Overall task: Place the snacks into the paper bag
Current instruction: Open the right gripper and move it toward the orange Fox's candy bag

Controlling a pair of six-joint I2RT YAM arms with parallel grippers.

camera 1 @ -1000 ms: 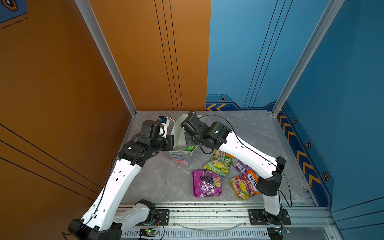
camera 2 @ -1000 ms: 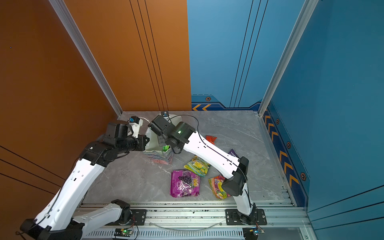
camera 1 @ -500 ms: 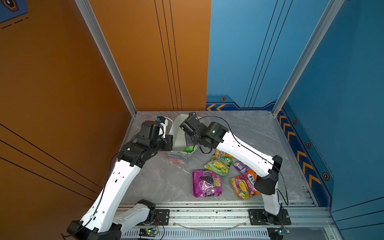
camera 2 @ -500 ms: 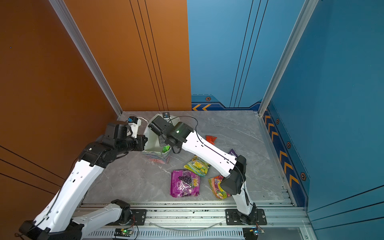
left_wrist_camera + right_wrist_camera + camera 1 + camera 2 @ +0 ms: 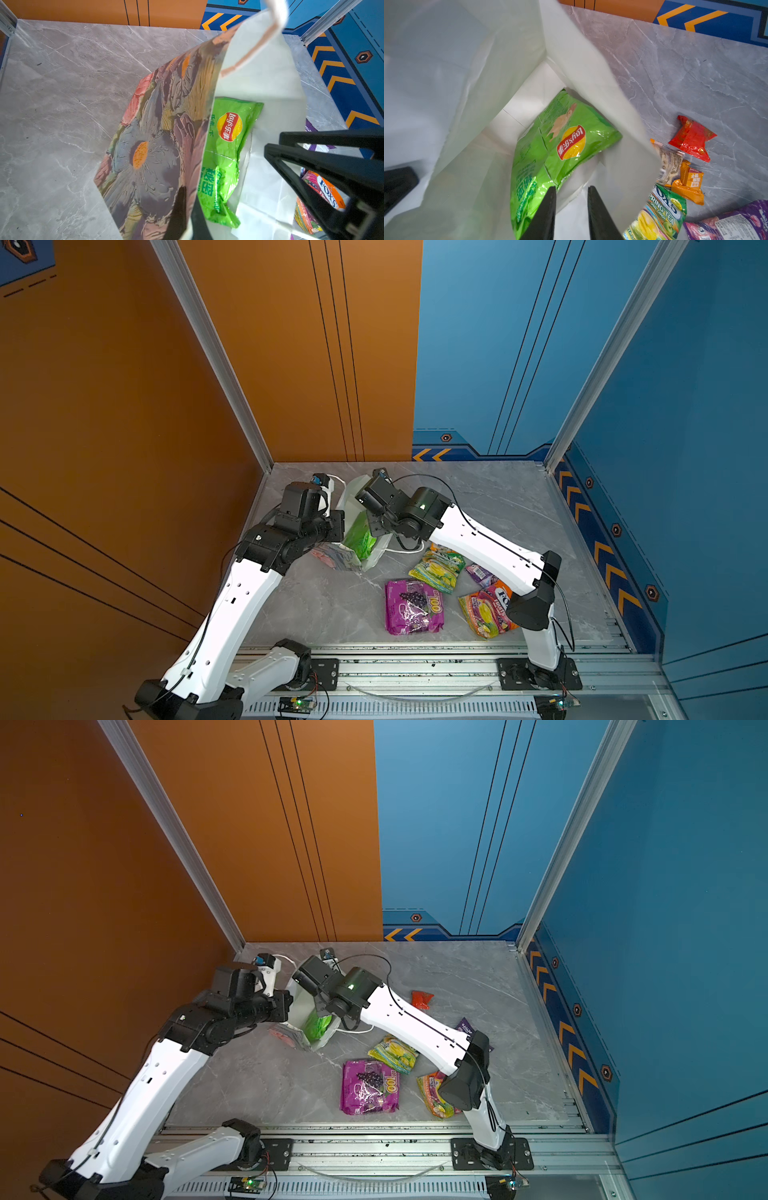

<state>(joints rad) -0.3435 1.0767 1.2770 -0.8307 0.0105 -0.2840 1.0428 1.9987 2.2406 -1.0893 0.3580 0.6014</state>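
Grey marble tabletop [image 5: 332, 614], orange and blue walls behind. Nearest the rail, a magenta grape packet [image 5: 413, 605] and an orange-red fruit candy packet [image 5: 484, 610] are seen lying flat, the second partly hidden under the right arm. Just beyond, a yellow-green lemon packet [image 5: 436, 572] and a purple packet [image 5: 480, 574] are laid close together. A small orange packet [image 5: 690, 182] and a small red packet [image 5: 422, 999] sit farther out, all loose on the table.

Farther back, the paper bag [image 5: 145, 128] is held mouth up and open (some lean, hard to judge). Its floral wall is pinched at the rim by the left gripper [image 5: 189, 212], fully closed on the paper. A green chip packet [image 5: 566, 135] is lying inside on the white bottom. The right gripper [image 5: 572, 188] is poked into the bag mouth above that packet, jaws parted a little, nothing clamped between them.

Step judged: first packet is in, drop done, the rest not yet bagged (six counted outside). Next, the right arm should be lifted clear without the bag wall or cord handle [image 5: 405, 549] being snagged, then sent to a near packet. An edge pinch is likely needed, since the packets lie flat and crinkly. The bag should be kept held open.
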